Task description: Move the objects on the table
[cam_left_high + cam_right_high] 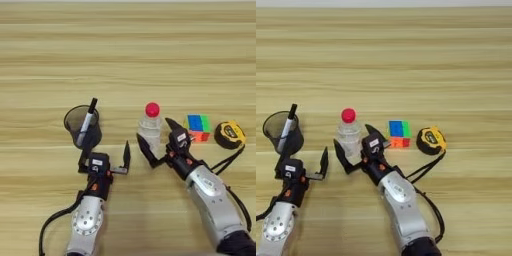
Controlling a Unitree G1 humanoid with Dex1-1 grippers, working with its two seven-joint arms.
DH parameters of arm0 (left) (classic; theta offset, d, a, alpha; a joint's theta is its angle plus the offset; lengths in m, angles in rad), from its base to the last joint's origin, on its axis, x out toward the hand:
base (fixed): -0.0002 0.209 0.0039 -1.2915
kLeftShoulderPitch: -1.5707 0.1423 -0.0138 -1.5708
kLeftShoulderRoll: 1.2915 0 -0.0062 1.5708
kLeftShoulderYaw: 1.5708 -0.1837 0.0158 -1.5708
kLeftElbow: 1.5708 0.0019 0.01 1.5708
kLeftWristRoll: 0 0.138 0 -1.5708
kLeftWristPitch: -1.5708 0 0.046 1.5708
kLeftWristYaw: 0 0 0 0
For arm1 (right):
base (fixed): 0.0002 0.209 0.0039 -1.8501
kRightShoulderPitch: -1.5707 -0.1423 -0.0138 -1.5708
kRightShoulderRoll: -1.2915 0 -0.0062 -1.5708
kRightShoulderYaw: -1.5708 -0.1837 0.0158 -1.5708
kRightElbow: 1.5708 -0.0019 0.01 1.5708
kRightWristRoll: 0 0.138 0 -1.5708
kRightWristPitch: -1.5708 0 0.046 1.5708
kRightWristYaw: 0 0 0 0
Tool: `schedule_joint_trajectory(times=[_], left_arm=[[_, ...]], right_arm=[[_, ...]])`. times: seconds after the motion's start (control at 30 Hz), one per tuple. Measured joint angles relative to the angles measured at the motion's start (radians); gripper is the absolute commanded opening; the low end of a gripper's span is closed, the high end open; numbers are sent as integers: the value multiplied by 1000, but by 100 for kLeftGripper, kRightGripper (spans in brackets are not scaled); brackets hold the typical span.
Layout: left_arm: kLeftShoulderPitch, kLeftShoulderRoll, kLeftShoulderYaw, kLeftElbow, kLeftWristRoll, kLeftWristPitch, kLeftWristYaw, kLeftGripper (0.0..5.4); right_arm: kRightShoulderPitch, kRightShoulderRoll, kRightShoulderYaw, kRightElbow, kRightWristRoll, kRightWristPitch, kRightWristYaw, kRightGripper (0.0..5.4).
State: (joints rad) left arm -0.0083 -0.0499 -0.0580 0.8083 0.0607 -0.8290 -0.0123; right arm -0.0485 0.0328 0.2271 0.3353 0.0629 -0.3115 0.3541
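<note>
Four objects sit in a rough row across the tabletop [128, 45], toward the near edge: cup [82, 124] furthest left with a marker [87, 122] leaning in it, bottle [150, 127] upright mid-row, cube [198, 127] next, tape measure [229, 134] furthest right. Its strap [227, 161] trails toward the near edge, passing by the right forearm.

Right end effector [157, 139]: fingers spread wide, one either side of the bottle's lower body. One tip is at the bottle's left side, the other at its right, nearer the cube. Can't tell whether either pad touches the plastic; nothing is clamped. Reads as a pre-grasp. The wide opening gives clearance for the round body, and coming in low keeps it off the red cap.

Left end effector [105, 152]: also open, holding nothing, just on the near side of the cup. One finger is up by the cup wall, the other points at the gap between cup and bottle. Contact with the cup isn't resolvable. Looks staged for the cup, or just waiting.

Spacing in the row makes sense: enough gap beside the bottle for a finger. The cube-side finger has less margin, so I'd guess a sloppy close could nudge the cube. The bottle looks light and tall, so an off-centre squeeze may tip it.
</note>
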Motion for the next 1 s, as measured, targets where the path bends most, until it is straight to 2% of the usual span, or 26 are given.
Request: schedule_joint_trajectory(times=[0.23,0.63,1.0], left_arm=[[0,0,0,3,2,-2,1,539],[0,0,-1,5,3,-3,8,539],[0,0,-1,5,3,-4,8,540]], right_arm=[[-62,24,-12,105,-1,-13,-3,540],[-133,27,-36,257,-4,-70,-20,540],[-144,28,-36,292,-6,-94,-18,422]])
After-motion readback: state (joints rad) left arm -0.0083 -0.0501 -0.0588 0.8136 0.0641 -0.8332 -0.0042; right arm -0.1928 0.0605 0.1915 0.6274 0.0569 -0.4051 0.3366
